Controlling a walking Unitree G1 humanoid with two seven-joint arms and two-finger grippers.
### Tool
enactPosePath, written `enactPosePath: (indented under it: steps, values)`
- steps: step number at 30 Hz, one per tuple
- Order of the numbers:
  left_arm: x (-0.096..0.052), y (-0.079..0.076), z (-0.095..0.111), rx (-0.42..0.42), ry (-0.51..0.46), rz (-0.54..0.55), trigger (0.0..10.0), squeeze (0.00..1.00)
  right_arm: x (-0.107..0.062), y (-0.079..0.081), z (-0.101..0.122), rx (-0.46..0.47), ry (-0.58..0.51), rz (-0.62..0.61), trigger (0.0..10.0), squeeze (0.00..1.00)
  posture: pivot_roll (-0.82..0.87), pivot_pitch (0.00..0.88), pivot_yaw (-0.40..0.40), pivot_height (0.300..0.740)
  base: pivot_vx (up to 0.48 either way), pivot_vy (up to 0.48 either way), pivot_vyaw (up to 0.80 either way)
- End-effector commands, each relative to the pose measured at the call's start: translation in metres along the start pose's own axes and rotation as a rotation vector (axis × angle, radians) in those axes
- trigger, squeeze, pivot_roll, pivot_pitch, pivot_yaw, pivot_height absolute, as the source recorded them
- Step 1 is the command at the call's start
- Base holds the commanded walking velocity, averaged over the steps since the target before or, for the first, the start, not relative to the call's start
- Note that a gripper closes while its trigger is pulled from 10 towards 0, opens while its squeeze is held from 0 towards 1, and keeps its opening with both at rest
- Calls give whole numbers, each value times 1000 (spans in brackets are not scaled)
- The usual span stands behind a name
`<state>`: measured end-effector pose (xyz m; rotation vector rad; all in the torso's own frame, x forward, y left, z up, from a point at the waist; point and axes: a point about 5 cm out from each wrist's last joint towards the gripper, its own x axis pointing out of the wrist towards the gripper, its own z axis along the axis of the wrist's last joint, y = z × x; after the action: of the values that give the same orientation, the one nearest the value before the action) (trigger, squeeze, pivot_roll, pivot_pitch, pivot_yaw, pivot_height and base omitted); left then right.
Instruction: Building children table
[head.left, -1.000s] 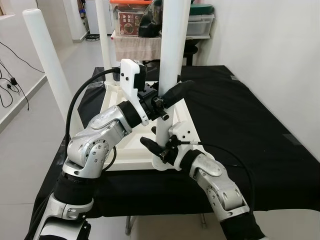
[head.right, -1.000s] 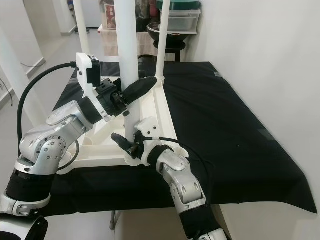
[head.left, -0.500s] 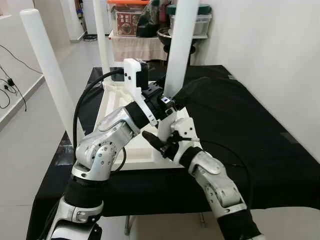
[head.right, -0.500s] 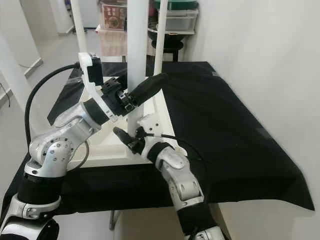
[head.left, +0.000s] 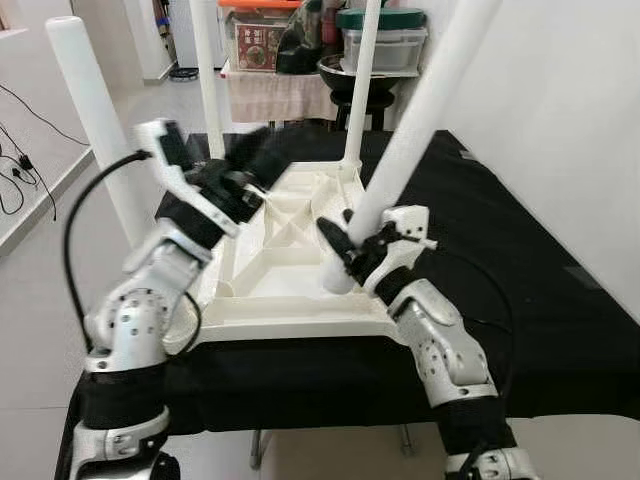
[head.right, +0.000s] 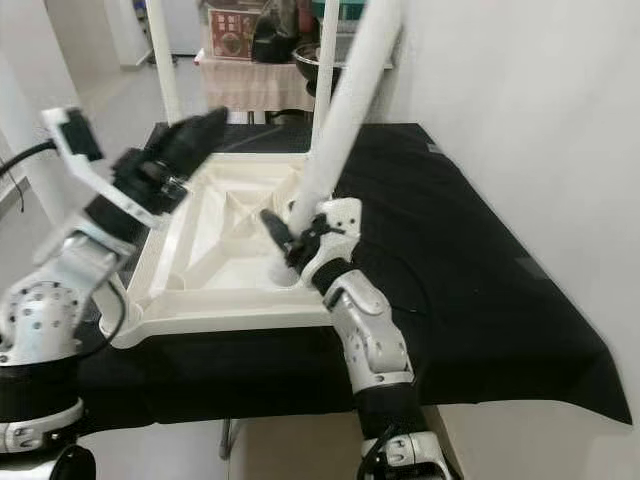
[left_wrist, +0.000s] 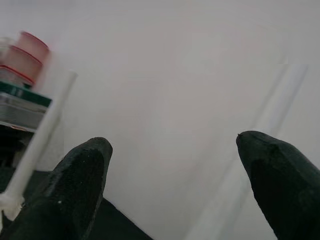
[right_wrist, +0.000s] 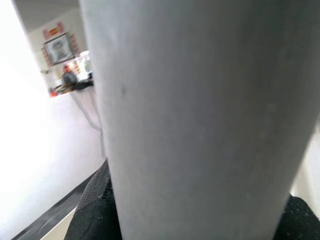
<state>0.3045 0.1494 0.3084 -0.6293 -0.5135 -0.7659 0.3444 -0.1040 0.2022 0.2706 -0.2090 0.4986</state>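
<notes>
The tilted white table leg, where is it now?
The tilted leg leans right over the upturned white tabletop's near right corner, its base gripped by the right gripper.

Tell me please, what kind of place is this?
Probably a room in a home, used here for assembly: tiled floor, stacked storage boxes on a shelf behind, and an upturned white children's table on a black-covered worktable.

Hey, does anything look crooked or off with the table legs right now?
Yes. The leg in the right gripper leans far toward the wall, while the other legs on the upturned tabletop stand upright. The left gripper is open, off it.
</notes>
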Motion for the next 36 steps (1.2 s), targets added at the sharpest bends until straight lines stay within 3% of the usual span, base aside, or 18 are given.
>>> enactPosePath:
  steps: [1,2,4,7,8,11,12,20,27,31,36]
  values:
    - [-4,4,3,-12,-7,22,10000,1000,2,-1,5,4,-30,-13,0,0,-42,0,-39,740,0,0,0]
    - [-10,11,8,-7,-22,70,10000,1000,3,-8,9,7,-46,-54,0,0,-38,0,-39,740,0,0,0]
    - [-10,11,8,-7,-22,70,10000,1000,3,-8,9,7,-46,-54,0,0,-38,0,-39,740,0,0,0]
    - [-23,20,-1,64,46,152,10000,1000,3,-19,18,3,-78,-109,0,0,-33,0,-39,740,0,0,0]
    - [-28,20,-11,96,96,176,10000,0,3,-24,21,-18,-84,-128,8000,0,-31,0,-38,740,0,0,0]
    - [-31,19,-19,112,131,188,10000,0,3,-27,23,-37,-85,-140,8000,0,-31,0,-38,740,0,0,0]
    - [-33,17,-25,105,148,199,10000,0,2,-30,24,-58,-81,-149,10000,0,-27,0,-40,740,0,0,0]
    - [-43,15,-38,104,200,229,10000,0,0,-36,25,-83,-77,-172,10000,0,-24,0,-39,740,0,0,0]
    - [-49,12,-47,50,246,210,10000,0,0,-36,24,-95,-72,-167,10000,0,-31,0,-42,740,0,-137,0]
    - [-54,8,-59,29,281,202,10000,0,1,-33,23,-112,-67,-146,10000,0,-34,0,-45,740,0,0,0]
    - [-69,5,-83,19,362,229,10000,0,3,-21,18,-141,-44,-67,10000,0,-32,0,-49,740,0,-480,0]
